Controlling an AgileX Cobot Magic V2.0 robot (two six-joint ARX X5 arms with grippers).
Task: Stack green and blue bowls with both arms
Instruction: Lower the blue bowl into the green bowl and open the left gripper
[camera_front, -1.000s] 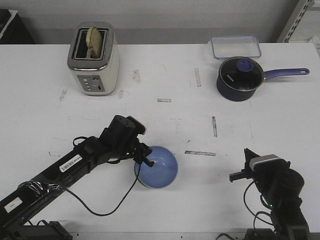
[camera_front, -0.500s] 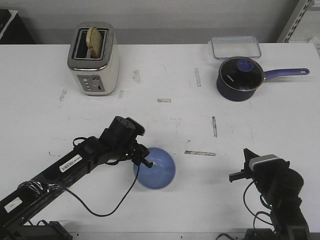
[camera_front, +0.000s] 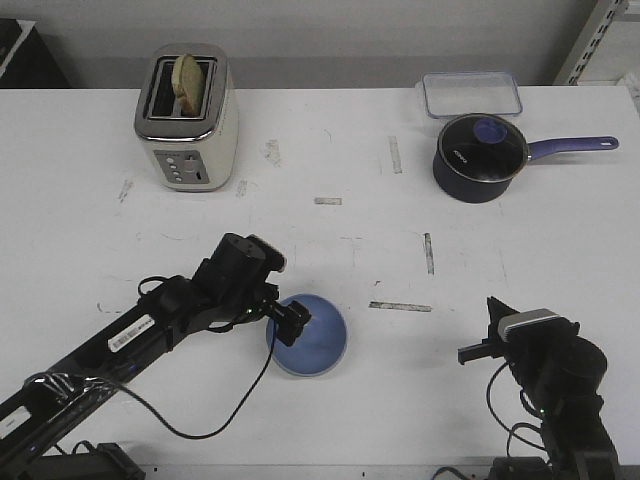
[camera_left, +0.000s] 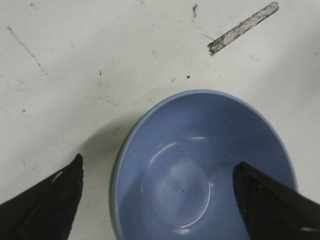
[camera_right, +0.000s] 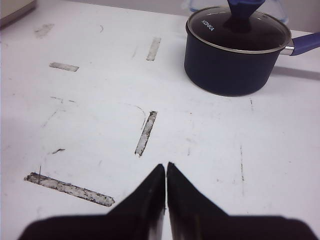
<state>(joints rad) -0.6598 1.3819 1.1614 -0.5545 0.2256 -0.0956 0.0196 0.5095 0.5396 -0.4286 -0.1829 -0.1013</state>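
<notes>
The light blue bowl (camera_front: 310, 338) sits on the table near the front, left of centre. In the left wrist view the blue bowl (camera_left: 200, 165) fills the lower half, and a thin green edge of the green bowl (camera_left: 113, 186) shows just under its rim, so the blue one lies inside the green one. My left gripper (camera_front: 291, 322) (camera_left: 159, 167) is open at the bowl's far-left rim, one finger outside the rim and one over the inside, holding nothing. My right gripper (camera_front: 492, 320) (camera_right: 166, 167) is shut and empty, low at the front right, far from the bowls.
A cream toaster (camera_front: 187, 115) with a slice of bread stands at the back left. A dark navy saucepan (camera_front: 480, 155) (camera_right: 235, 47) with a purple handle and a clear lidded box (camera_front: 471, 93) stand at the back right. Tape marks (camera_front: 400, 306) dot the table.
The blue bowl is still tilted and in about the same place. The left gripper has let go of its rim. The right arm has not moved.
</notes>
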